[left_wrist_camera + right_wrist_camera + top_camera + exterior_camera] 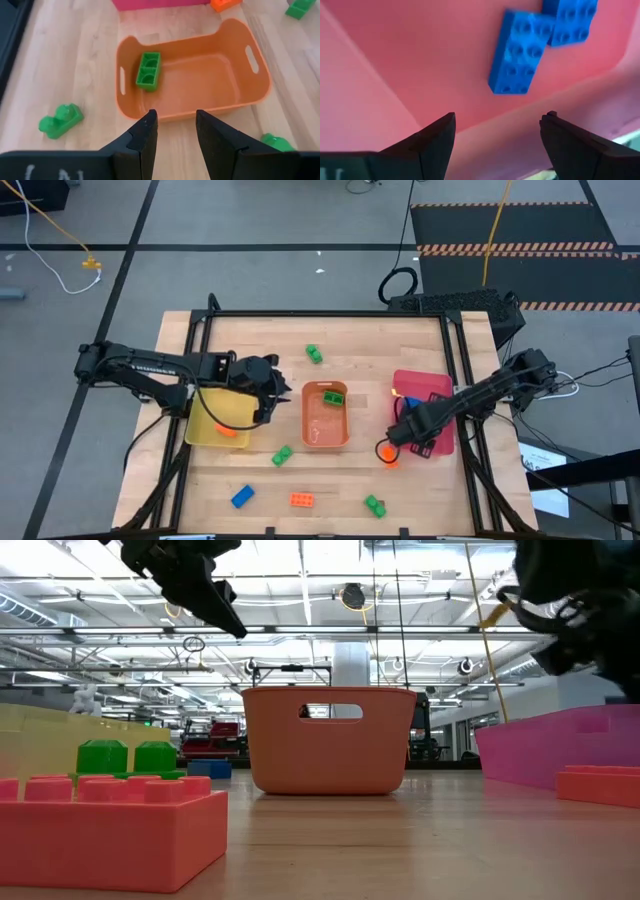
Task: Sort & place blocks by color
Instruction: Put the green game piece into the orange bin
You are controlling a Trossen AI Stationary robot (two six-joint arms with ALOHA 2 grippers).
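The blocks lie scattered. One green block (334, 395) (148, 71) sits inside the orange tray (325, 438), an orange block (228, 431) in the yellow tray (205, 435), and two blue blocks (517, 52) on the floor of the pink tray (420, 380). Green blocks (314, 354) (282, 455) (375, 504), a blue block (242, 496) and orange blocks (302, 500) (388, 452) rest on the table. My left gripper (268, 390) (175, 115) hovers open between the yellow and orange trays. My right gripper (400, 425) (497, 117) hangs open above the pink tray's near-left part.
The three trays stand side by side across the table's middle: yellow on the left, orange in the centre, pink on the right. A black frame (330, 313) borders the wooden table. In the low view an orange block (100, 830) and a green block (125, 760) fill the near left.
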